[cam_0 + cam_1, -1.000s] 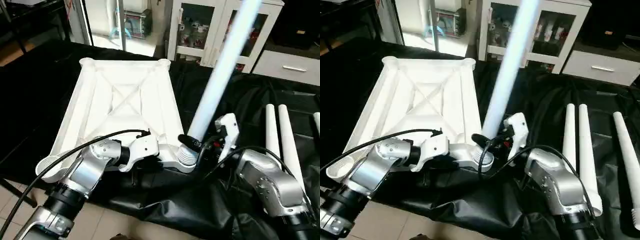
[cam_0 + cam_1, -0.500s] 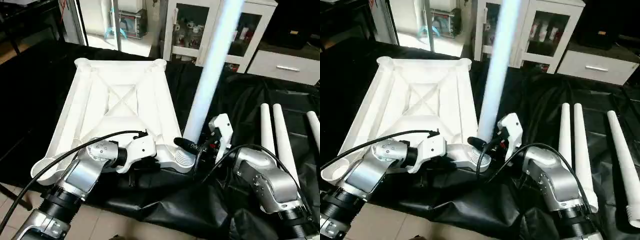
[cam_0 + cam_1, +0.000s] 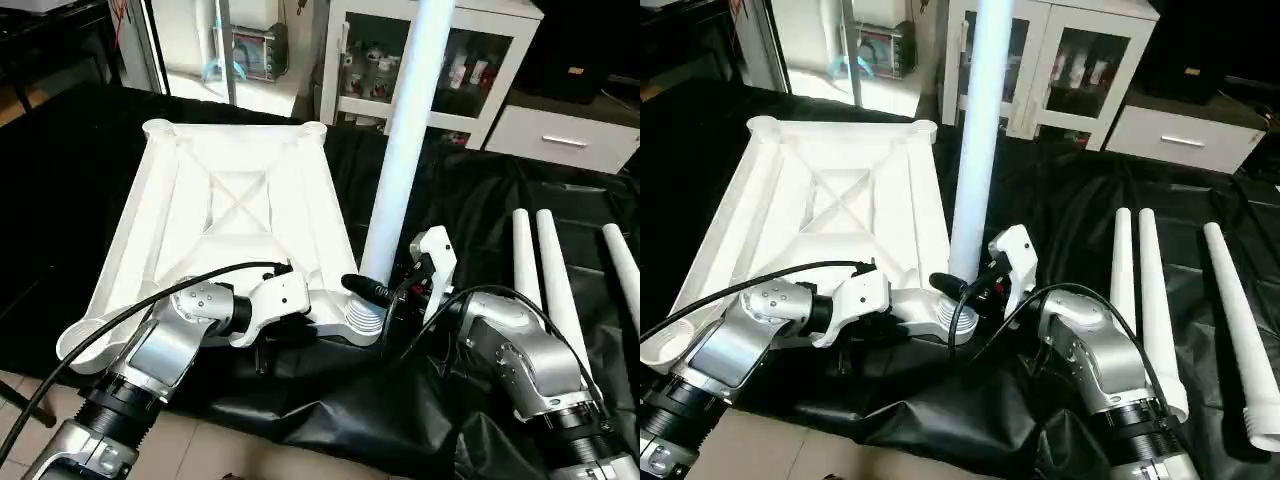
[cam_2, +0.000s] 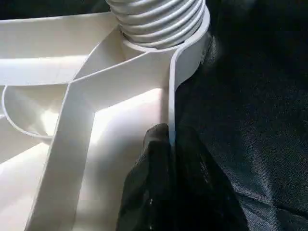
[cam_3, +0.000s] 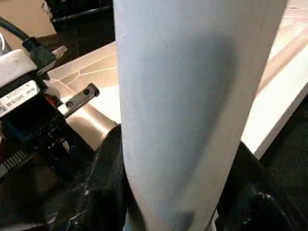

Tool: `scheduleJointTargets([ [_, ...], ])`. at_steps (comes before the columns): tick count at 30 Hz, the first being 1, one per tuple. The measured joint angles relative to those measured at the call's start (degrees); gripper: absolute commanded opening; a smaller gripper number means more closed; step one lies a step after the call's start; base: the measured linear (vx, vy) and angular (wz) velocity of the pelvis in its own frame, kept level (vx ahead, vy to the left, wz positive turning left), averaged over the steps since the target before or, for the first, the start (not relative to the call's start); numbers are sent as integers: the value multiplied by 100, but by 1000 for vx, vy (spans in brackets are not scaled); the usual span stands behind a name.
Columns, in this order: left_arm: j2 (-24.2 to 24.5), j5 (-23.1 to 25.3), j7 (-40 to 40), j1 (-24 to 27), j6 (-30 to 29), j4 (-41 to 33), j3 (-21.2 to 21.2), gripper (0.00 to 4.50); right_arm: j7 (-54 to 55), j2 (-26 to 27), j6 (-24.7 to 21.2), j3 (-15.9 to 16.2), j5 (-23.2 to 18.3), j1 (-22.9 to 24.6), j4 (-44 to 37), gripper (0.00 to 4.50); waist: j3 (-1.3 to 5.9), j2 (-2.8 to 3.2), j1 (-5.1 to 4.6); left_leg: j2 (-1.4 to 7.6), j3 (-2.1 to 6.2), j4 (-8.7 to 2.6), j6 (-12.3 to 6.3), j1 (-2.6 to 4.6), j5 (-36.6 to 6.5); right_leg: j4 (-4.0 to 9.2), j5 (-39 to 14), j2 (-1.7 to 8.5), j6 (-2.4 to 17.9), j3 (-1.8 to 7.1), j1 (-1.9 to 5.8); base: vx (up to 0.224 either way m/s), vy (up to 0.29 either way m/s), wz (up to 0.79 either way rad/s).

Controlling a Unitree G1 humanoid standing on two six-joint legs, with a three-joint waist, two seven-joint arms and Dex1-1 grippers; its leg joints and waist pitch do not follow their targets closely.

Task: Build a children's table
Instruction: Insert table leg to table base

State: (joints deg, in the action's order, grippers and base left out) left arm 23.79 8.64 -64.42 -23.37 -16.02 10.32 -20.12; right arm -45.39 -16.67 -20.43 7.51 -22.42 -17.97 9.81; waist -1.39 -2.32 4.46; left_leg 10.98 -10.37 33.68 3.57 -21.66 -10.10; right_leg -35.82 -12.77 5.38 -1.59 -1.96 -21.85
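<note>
Far left of the head view, a black cable [image 3: 90,330] loops over the silver left forearm [image 3: 165,345]; above it the tabletop [image 3: 230,215] lies underside up on the black cloth [image 3: 470,200], its X-brace showing, filling the left and centre of the frame; round corner sockets sit at its upper corners, one at upper left [image 3: 158,129]; the left gripper [image 4: 168,144] is pinched right down on the tabletop's thin side wall, one finger [image 4: 154,163] inside the rim and one outside, just short of the near corner socket [image 3: 365,318].

Centre frame, there's the leg [image 3: 405,140] standing nearly upright out of that socket, its ribbed threads [image 4: 159,21] still showing above the collar; it rises out of the top of the frame, cutting across the white cabinet [image 3: 440,60] with glass doors behind; the right gripper [image 3: 385,292] has it low down, jaws about half spread and clamped around the tube, black finger [image 5: 103,178] on either side in the wrist view.

Lower right, the silver right forearm [image 3: 525,355] blocks part of the cloth; right of it three spare legs lie well apart from the tabletop, two [image 3: 1135,290] side by side with a narrow gap between them, the third [image 3: 1240,320] alone near the right edge; a white drawer unit [image 3: 570,140] sits upper right.
</note>
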Motion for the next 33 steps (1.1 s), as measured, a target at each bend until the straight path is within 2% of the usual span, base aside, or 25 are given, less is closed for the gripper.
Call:
scheduleJointTargets([
  [7, -11, 0, 35, 6, -12, 3, -10, 0, 4, 92, 214, -110, -148, 72, 203, 186, 2, -2, 3, 0, -2, -2, 1, 14, 0, -2, 0, 0, 0, 4, 7, 0, 0, 0],
  [10, -18, -1, 46, 6, -11, 2, -19, 0, 6, 211, 377, -275, -218, 239, 213, 186, 4, -3, 18, -1, -6, -10, 1, 17, -1, 4, 0, 0, 0, 6, 8, 0, 0, 0],
  [20, -83, -2, 74, -32, -1, 61, -50, 0, 24, 413, 907, -474, -301, 615, 205, 186, 10, 2, 58, -3, -14, -26, 1, 20, -1, 18, -1, 0, -1, 13, 6, 0, 0, 0],
  [28, -156, -2, 97, -101, 3, 194, -63, 0, 63, 411, 1566, -388, -65, 900, 153, 186, 18, 14, 65, -6, -23, -46, 1, 31, 0, 25, -2, 0, -4, 23, 6, 0, 0, 0],
  [33, -180, -3, 96, -124, 8, 254, -63, 0, 75, 405, 1715, -343, 34, 933, 149, 186, 22, 21, 65, -7, -25, -59, 1, 35, 0, 42, -2, 0, -7, 23, 10, 0, 0, 0],
])
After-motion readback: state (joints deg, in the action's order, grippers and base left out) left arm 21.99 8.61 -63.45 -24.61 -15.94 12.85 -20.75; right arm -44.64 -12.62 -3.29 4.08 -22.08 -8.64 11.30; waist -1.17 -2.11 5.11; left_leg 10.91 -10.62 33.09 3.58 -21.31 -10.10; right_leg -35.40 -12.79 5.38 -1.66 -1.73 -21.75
